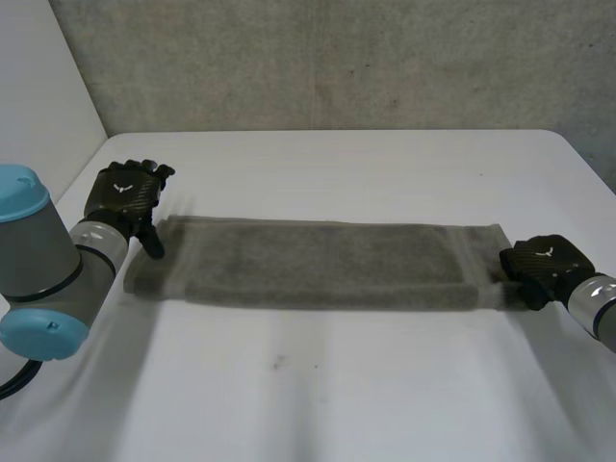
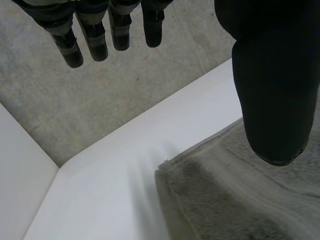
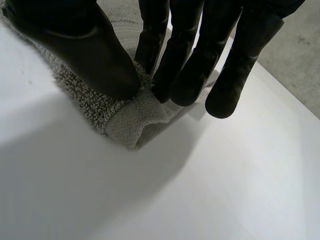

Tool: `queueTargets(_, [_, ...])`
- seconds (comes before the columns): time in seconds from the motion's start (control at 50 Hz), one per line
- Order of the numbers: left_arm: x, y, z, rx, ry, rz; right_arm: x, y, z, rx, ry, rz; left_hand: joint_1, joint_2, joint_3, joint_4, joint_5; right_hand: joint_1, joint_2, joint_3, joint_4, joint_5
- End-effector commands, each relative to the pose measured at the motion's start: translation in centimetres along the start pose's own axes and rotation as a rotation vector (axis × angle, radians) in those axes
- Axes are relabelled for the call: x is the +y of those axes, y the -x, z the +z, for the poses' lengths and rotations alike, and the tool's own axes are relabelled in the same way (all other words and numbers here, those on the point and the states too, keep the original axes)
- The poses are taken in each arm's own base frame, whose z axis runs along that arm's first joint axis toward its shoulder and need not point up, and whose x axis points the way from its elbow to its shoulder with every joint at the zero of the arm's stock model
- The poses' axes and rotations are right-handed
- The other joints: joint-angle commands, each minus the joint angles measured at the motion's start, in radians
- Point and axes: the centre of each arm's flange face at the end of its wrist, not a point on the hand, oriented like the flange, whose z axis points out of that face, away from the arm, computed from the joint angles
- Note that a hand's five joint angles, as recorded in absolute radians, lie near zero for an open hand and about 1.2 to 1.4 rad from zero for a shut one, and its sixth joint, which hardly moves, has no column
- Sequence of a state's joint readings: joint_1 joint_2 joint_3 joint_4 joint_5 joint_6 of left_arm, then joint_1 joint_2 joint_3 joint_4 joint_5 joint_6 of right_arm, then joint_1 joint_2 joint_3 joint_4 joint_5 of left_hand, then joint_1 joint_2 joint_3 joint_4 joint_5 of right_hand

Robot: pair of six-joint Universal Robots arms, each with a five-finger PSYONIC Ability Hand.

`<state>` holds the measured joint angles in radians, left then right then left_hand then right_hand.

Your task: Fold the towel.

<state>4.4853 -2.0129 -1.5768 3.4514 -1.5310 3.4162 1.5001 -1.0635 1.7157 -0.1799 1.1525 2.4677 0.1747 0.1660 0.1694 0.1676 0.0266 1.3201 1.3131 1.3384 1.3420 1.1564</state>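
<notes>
A grey towel (image 1: 318,265) lies as a long folded strip across the middle of the white table (image 1: 337,385). My left hand (image 1: 127,197) hovers at the towel's left end, fingers (image 2: 95,37) straight and spread, thumb (image 2: 277,90) above the cloth, the towel corner (image 2: 165,167) below it. My right hand (image 1: 541,269) is at the towel's right end. There its thumb (image 3: 80,45) and fingers (image 3: 185,65) pinch the near right corner of the towel (image 3: 135,120), which bunches up between them.
A grey concrete wall (image 1: 337,63) runs behind the table, and a white panel (image 1: 38,106) stands at the left. Bare tabletop stretches in front of the towel and behind it.
</notes>
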Motion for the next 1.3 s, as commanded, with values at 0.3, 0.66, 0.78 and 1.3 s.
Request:
queueTargets(0.3, [-0.2, 0.1, -0.1, -0.004, -0.002, -0.001, 2.2, -14.3, -1.9, 0.278, 0.172, -0.125, 0.0, 0.009, 0.005, 0.007, -0.027, 0.076, 0.083, 0.058, 0.054, 0.065])
queueTargets(0.66, [-0.6, 0.2, -0.4, -0.007, -0.013, -0.001, -18.7, 10.9, -1.9, -0.154, -0.365, -0.278, 0.0, 0.009, 0.005, 0.007, -0.027, 0.076, 0.083, 0.058, 0.054, 0.065])
queueTargets(0.78, [-0.5, 0.1, -0.5, -0.004, -0.01, -0.001, -18.9, 21.4, -3.8, -0.372, -0.437, -0.322, 0.0, 0.009, 0.005, 0.007, -0.027, 0.076, 0.083, 0.058, 0.054, 0.065])
queueTargets(1.3, [-0.2, -0.2, -0.6, 0.002, -0.004, 0.002, -17.3, 27.1, -7.2, -0.521, -0.443, -0.335, 0.0, 0.009, 0.005, 0.007, -0.027, -1.146, -1.139, -1.164, -1.168, -1.156])
